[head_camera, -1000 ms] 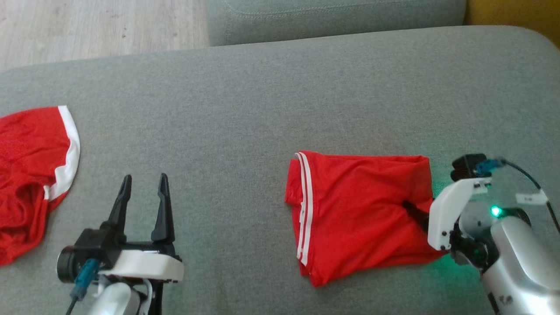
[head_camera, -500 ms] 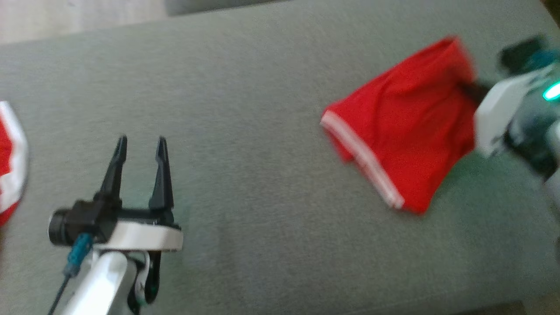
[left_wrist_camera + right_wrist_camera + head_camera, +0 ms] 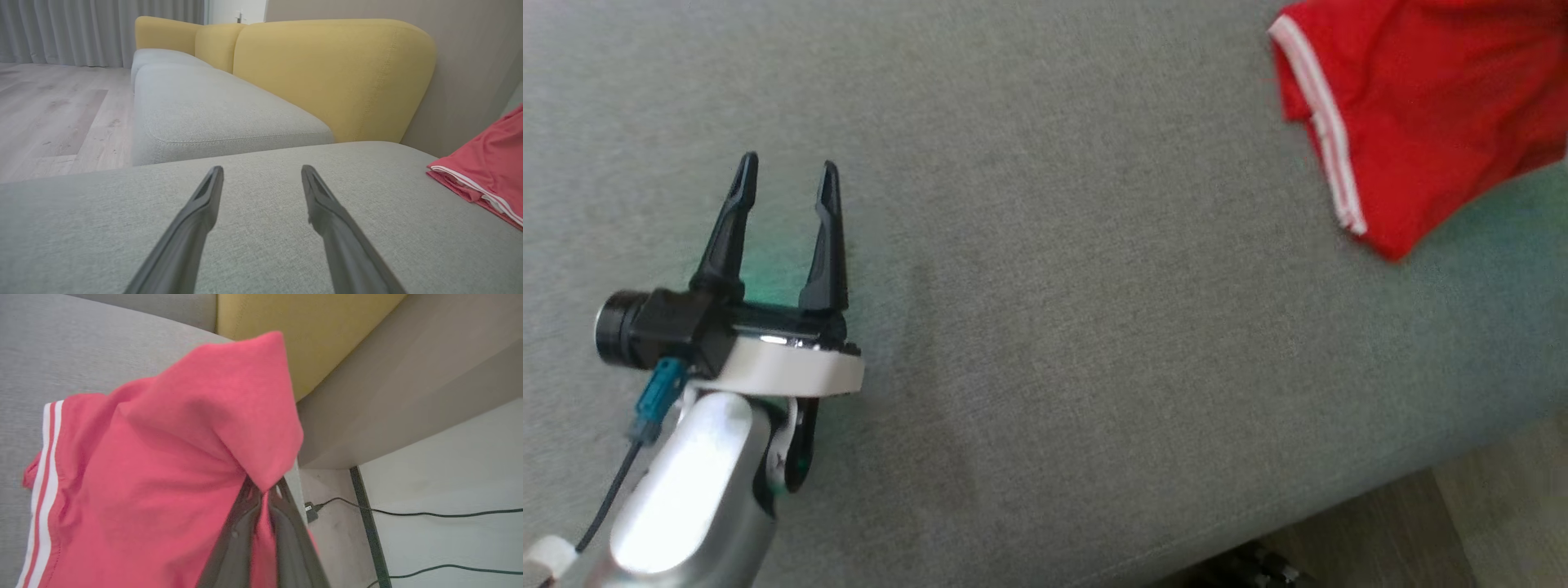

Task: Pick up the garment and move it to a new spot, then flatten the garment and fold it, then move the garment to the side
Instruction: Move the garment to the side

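Soft, even daylight is seen in all views; no hard shadows. Head view: a green glow is cast on the sofa cushion (image 3: 1054, 286) at the left gripper (image 3: 789, 160), and again under the garment (image 3: 1429, 106) at 3 o'clock. Glare is noted on the silver forearm (image 3: 678, 506) at 7 o'clock. The garment edge is slightly smeared. Left wrist view: the fingers (image 3: 192, 228) are soft at 6 o'clock, bg sharper; the garment is washed to pink. Right wrist view: the right gripper (image 3: 264, 498) is blurred at 6 o'clock; the white area (image 3: 449, 465) at 4 o'clock is rendered v. bright.
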Tool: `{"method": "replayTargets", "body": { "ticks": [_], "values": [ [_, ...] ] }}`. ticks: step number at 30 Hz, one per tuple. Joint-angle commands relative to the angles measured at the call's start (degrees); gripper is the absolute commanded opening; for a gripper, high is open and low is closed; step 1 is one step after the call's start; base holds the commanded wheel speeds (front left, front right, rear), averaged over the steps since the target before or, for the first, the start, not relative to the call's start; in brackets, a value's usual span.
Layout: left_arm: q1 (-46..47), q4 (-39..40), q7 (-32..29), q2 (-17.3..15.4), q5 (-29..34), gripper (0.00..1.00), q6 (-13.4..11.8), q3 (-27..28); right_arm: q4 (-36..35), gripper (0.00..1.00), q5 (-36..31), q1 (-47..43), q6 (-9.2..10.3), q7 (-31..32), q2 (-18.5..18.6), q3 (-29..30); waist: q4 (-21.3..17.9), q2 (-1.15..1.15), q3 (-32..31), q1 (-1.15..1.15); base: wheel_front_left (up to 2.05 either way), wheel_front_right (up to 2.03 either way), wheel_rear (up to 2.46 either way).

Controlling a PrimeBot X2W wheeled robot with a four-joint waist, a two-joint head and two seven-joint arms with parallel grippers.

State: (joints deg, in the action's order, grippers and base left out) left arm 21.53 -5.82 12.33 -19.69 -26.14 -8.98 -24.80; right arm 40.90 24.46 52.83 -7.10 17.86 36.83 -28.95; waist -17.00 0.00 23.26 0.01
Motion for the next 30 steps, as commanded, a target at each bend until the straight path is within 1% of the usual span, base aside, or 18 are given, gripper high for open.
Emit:
{"method": "replayTargets", "body": {
  "ticks": [1,2,5,6,7,13,15,18,20,22,26,30],
  "values": [
    [2.16,1.51,-0.08,-1.84,0.77,1.00,0.24,1.38,-0.01,0.00,-0.61,1.16,-0.39,-1.63,1.93,0.77,-1.00,0.00,1.60,-0.01,0.00,0.00,0.00],
    [2.59,1.66,-0.29,-2.00,0.97,1.00,0.40,1.10,2.36,0.00,-1.38,1.89,-0.39,-3.88,2.24,1.61,-0.74,0.00,2.18,-0.01,0.00,0.00,0.00],
    [2.93,1.71,-0.50,-2.20,1.12,1.00,0.49,0.82,5.72,0.00,-2.17,2.68,-0.39,-6.79,2.11,3.00,-0.02,0.00,2.64,-0.01,0.00,0.00,0.00],
    [2.93,1.72,-0.53,-2.31,1.12,1.00,0.46,0.83,6.63,0.33,-2.60,2.89,-0.39,-7.60,1.94,3.32,0.24,0.00,2.73,-0.01,0.00,0.00,0.00],
    [2.90,1.70,-0.53,-2.41,1.12,1.00,0.42,0.83,7.47,1.00,-3.19,3.12,-0.39,-8.48,1.79,3.60,0.47,0.00,2.75,-0.01,0.00,0.00,0.00],
    [1.87,1.05,0.42,-1.53,0.36,1.00,0.22,0.94,10.74,1.00,-6.70,3.60,-0.39,-14.39,0.75,4.62,2.65,0.00,0.50,-0.01,0.00,0.00,0.00],
    [1.12,0.24,1.01,-0.80,-0.16,1.00,0.29,1.08,11.28,1.00,-7.00,2.91,-0.39,-15.91,-0.09,4.40,3.68,0.00,-1.42,-0.01,0.00,0.00,0.00],
    [-0.72,-1.48,1.83,0.42,-0.89,1.00,0.45,1.40,10.79,1.00,-5.57,0.55,-0.39,-18.47,-2.25,3.87,5.66,0.00,-5.35,-0.01,0.00,0.00,0.00],
    [-2.56,-2.63,2.21,1.17,-1.29,1.00,0.40,1.83,9.48,1.00,-4.40,-1.90,-0.39,-20.79,-3.99,3.71,7.04,0.00,-8.31,-0.01,0.00,0.00,0.00],
    [-4.84,-3.55,2.43,1.90,-1.74,1.00,0.33,2.41,7.75,1.00,-2.18,-5.13,-0.39,-23.58,-6.08,4.96,8.50,0.00,-11.38,-0.01,0.00,0.00,0.00],
    [-9.97,-4.19,2.61,2.59,-2.28,1.00,-0.27,4.23,2.30,1.00,1.05,-13.44,-0.39,-27.72,-10.26,6.54,10.85,0.00,-16.66,-0.01,0.00,0.00,0.00],
    [-14.28,-3.01,2.64,3.25,-2.02,1.00,-0.41,5.66,-3.94,1.00,1.33,-22.87,-0.39,-30.13,-13.16,9.97,13.36,0.00,-20.58,-0.01,0.00,0.00,0.00]
  ]
}}
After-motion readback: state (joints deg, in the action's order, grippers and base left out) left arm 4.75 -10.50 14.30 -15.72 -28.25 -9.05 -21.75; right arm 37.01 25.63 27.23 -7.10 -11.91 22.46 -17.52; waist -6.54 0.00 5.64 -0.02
